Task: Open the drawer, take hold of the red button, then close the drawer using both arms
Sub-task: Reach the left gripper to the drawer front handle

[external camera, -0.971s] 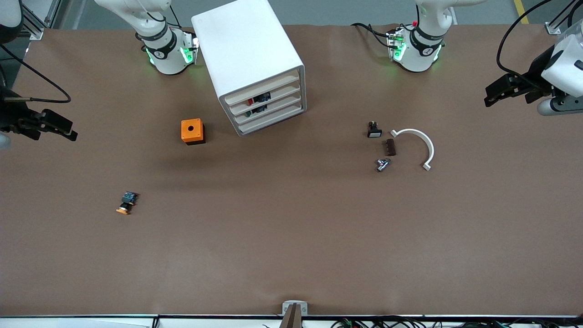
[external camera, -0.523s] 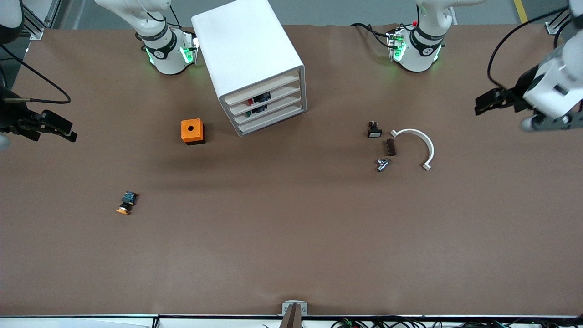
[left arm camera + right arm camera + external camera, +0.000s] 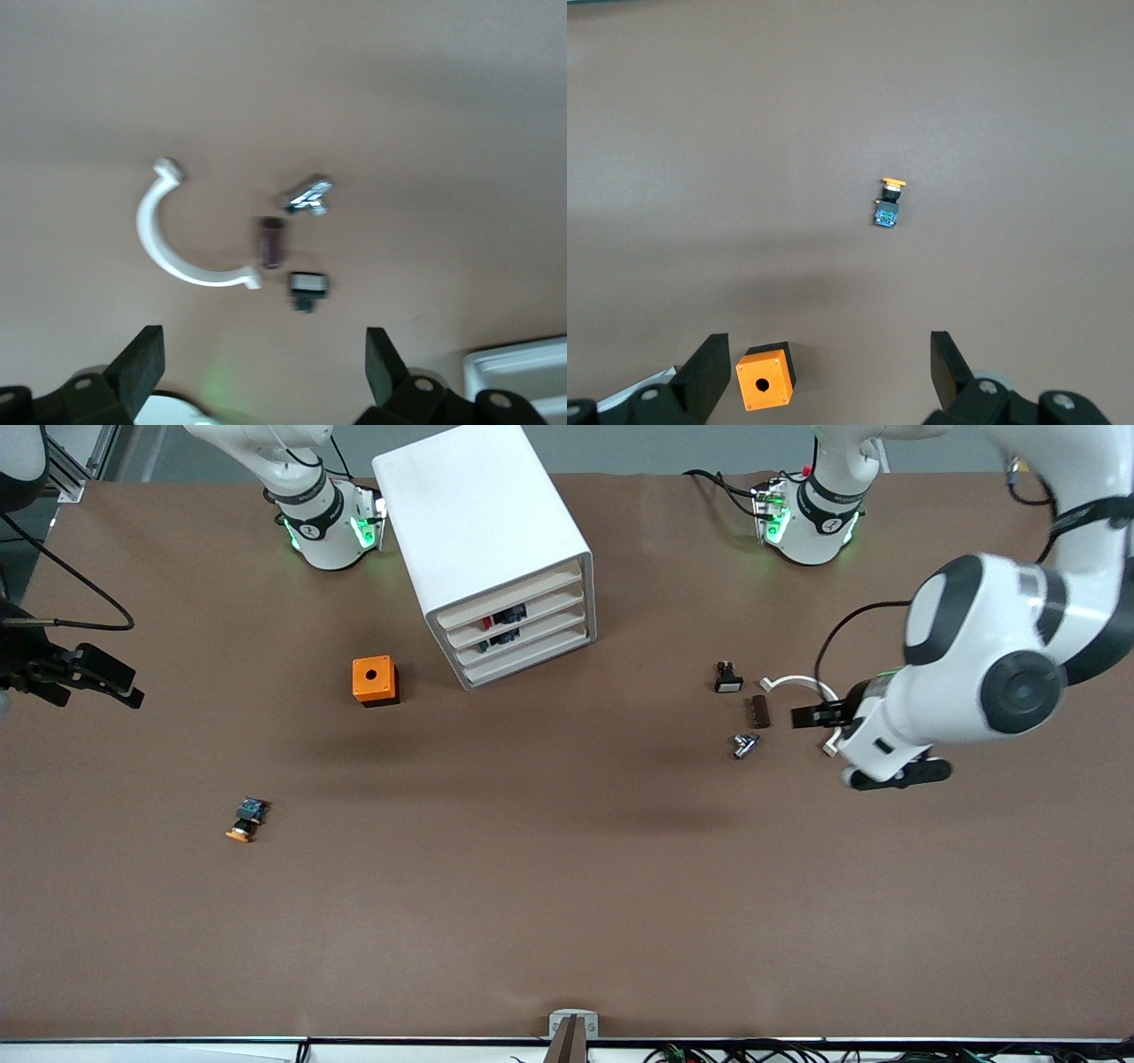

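Drawer (image 3: pixel 514 617) shut, button (image 3: pixel 486 622) half hidden inside, left gripper (image 3: pixel 808 716) spread empty over white clamp (image 3: pixel 788 682) partly covered, right gripper (image 3: pixel 106 680) waited, spread empty, arm cut off at nine o'clock.

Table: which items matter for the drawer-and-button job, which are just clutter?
Job: drawer, second from top of the cabinet, shut; red button inside it; left tool; right tool.

Clutter: orange box; orange-capped button; white curved piece; three small parts beside it.

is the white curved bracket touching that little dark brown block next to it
Apart. The left wrist view shows bare table between the end of the white curved bracket and the dark brown block.
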Tool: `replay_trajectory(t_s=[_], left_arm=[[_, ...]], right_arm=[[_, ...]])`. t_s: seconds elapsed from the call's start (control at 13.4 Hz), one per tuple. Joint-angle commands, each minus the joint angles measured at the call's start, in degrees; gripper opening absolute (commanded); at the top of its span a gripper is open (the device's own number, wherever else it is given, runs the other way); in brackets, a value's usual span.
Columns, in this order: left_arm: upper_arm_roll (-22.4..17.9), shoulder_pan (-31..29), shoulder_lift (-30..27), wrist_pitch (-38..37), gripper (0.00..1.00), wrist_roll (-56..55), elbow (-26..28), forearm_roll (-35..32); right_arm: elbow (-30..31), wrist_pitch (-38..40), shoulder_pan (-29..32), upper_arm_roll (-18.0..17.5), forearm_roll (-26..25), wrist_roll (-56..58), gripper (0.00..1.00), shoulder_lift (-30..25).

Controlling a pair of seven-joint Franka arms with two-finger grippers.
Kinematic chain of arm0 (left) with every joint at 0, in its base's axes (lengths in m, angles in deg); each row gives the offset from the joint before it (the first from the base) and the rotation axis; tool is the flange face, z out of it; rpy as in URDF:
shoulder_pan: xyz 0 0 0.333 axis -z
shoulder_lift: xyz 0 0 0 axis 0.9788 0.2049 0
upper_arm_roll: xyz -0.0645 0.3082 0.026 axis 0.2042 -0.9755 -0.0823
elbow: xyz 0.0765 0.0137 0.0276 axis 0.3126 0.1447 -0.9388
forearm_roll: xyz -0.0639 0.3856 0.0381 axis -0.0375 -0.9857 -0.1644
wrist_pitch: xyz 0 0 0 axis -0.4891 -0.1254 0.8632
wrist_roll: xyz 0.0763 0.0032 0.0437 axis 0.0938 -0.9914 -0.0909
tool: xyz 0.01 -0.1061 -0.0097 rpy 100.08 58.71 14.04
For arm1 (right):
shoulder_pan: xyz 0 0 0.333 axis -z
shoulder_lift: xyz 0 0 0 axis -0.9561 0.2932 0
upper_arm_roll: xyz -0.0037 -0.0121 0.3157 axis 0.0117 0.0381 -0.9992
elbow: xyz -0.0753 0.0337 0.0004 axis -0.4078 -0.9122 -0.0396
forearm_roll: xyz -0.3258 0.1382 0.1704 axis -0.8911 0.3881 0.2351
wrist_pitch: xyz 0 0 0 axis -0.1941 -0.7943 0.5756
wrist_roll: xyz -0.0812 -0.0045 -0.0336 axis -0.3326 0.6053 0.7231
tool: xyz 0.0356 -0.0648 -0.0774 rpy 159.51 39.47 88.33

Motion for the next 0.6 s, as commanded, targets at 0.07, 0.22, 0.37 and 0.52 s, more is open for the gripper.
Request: replay_trajectory(t_s=[0.07,0.22,0.37,0.52], left_arm=[[-0.15,3.90,6.57,0.75,1.00,-12.83,-2.07,5.93],[-0.15,7.14,10.96,0.93,1.00,-22.75,-4.95,9.45],[-0.15,10.49,14.39,0.93,1.00,-33.39,-7.77,10.43],[-0.15,14.09,17.21,0.93,1.00,-45.07,-10.06,11.92]], right_arm=[[0.86,-0.34,-0.20,-0.14,-0.74,-0.25,1.00,-0.62],[0.86,-0.08,-0.20,-0.14,-0.74,-0.25,1.00,-0.35],[0.86,0.18,-0.20,-0.14,-0.74,-0.25,1.00,-0.35],[0.95,0.88,-0.20,-0.14,-0.57,-0.25,1.00,-0.35]])
